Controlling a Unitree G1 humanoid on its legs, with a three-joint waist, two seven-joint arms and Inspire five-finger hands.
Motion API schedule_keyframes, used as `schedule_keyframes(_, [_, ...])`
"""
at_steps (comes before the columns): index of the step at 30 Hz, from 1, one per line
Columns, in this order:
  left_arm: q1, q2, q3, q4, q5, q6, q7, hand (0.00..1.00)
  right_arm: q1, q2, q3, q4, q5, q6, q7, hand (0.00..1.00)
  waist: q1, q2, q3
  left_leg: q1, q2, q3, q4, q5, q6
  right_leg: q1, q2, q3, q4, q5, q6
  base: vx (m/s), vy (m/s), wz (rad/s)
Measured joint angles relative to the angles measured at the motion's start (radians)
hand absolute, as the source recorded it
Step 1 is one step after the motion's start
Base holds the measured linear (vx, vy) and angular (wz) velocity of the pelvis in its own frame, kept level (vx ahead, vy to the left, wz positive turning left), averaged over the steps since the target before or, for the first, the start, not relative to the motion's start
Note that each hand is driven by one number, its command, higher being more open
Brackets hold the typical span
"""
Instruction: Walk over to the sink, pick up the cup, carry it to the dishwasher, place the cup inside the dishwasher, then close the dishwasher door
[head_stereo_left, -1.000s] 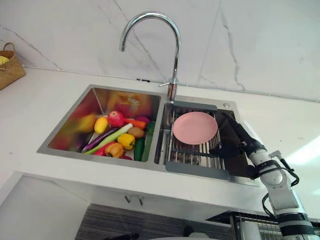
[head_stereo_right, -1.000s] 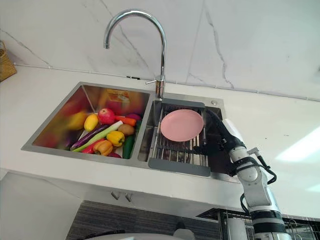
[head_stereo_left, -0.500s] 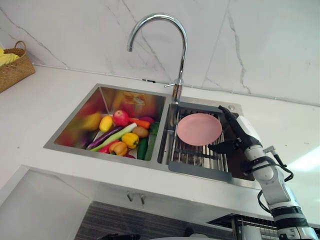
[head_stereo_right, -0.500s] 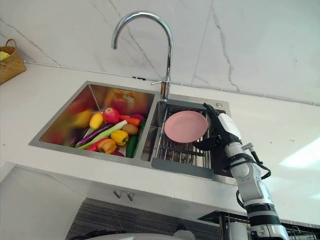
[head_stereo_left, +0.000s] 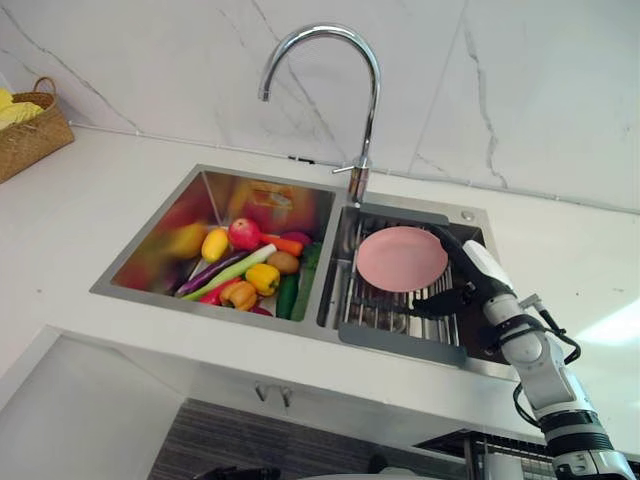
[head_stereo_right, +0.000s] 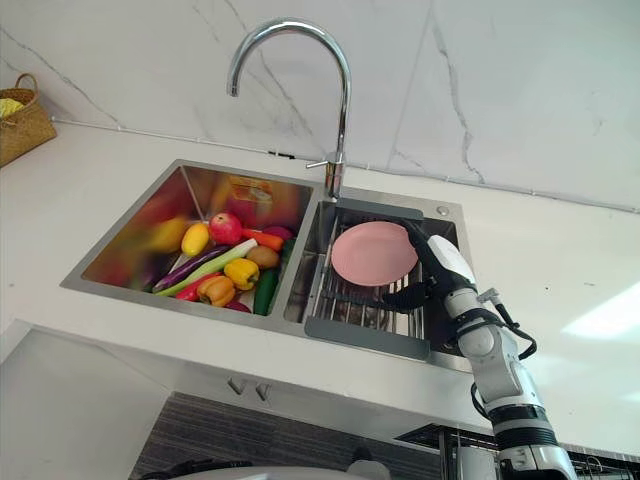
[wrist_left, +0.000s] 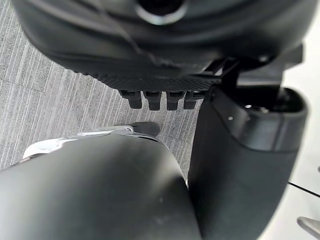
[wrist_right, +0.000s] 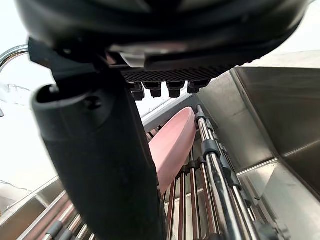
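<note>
My right hand (head_stereo_left: 466, 271) hangs over the right basin of the sink (head_stereo_left: 205, 306), fingers straight and thumb spread wide, holding nothing. I keep it open like this so the thumb can go under a rim while the fingers come down over it. What lies there to be lifted is not a cup but a pink plate (head_stereo_left: 402, 258). It rests on the bars of the drain rack (head_stereo_left: 400, 343), seemingly a little tilted, which should leave room beneath its edge. My fingers run along the plate's right rim, just beside it, and I cannot tell whether they touch it. I judge the grasp is not yet made. The toy vegetables (head_stereo_left: 245, 276) are heaped in the left basin, well apart from my reach, and the tap (head_stereo_left: 370, 100) stands at the sink's back edge between the basins. A wicker basket (head_stereo_left: 30, 135) sits toward the worktop's (head_stereo_left: 100, 205) back left corner. My left hand (wrist_left: 160, 55) hangs low above the floor, fingers relaxed and empty, free for the dishwasher door later.
</note>
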Motion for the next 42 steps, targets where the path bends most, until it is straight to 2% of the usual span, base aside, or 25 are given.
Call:
schedule_keyframes(4, [0.0, -0.001, -0.001, 0.0, 0.0, 0.0, 0.0, 1.0, 0.0, 0.0, 0.001, 0.0, -0.043, -0.006, -0.037, 1.0, 0.0, -0.001, 0.0, 0.002, 0.0, 0.002, 0.0, 0.0, 0.0, 0.0, 0.0, 0.003, 0.0, 0.0, 0.0, -0.02, -0.007, -0.01])
schedule_keyframes(10, [0.0, -0.003, -0.006, -0.002, -0.002, 0.0, 0.0, 1.0, -0.001, 0.0, 0.027, 0.009, -0.156, -0.037, -0.155, 1.0, 0.003, -0.001, 0.0, 0.001, 0.0, -0.003, -0.001, 0.0, 0.0, 0.0, 0.0, -0.001, 0.0, 0.0, 0.0, -0.01, -0.005, 0.0])
schedule_keyframes(14, [0.0, -0.002, -0.007, -0.009, -0.002, 0.0, 0.0, 1.0, -0.017, 0.001, 0.047, 0.06, -0.194, -0.041, -0.214, 1.0, 0.019, -0.001, 0.0, -0.002, -0.001, -0.01, 0.0, 0.0, 0.0, 0.002, 0.0, -0.007, -0.001, 0.0, 0.0, 0.0, 0.0, 0.02])
schedule_keyframes(27, [0.002, 0.0, -0.007, -0.018, -0.023, 0.0, 0.0, 1.0, -0.046, 0.002, 0.092, 0.15, -0.24, -0.005, -0.242, 1.0, 0.032, -0.001, 0.001, -0.01, -0.009, -0.042, 0.0, 0.008, 0.0, 0.018, -0.004, -0.04, -0.01, 0.0, 0.0, -0.03, -0.013, 0.08])
schedule_keyframes(34, [0.002, 0.0, -0.007, -0.02, -0.023, 0.0, 0.0, 1.0, -0.051, 0.002, 0.104, 0.162, -0.262, 0.012, -0.292, 1.0, 0.039, -0.001, 0.001, -0.01, -0.009, -0.048, 0.0, 0.01, 0.0, 0.019, -0.004, -0.043, -0.009, 0.0, 0.0, -0.02, -0.01, 0.01])
schedule_keyframes(37, [0.002, 0.0, -0.007, -0.02, -0.023, 0.0, 0.0, 1.0, -0.06, 0.002, 0.117, 0.181, -0.282, 0.015, -0.336, 1.0, 0.042, -0.001, 0.001, -0.01, -0.01, -0.053, -0.001, 0.012, 0.0, 0.022, -0.005, -0.047, -0.009, 0.0, 0.0, -0.03, -0.015, 0.05])
schedule_keyframes(42, [0.002, 0.0, -0.007, -0.022, -0.023, -0.004, -0.002, 1.0, -0.067, 0.022, 0.126, 0.216, -0.331, 0.015, -0.469, 1.0, 0.049, 0.0, 0.001, -0.015, -0.01, -0.06, -0.001, 0.014, 0.001, 0.022, -0.005, -0.053, -0.009, -0.001, -0.001, -0.03, -0.015, 0.04])
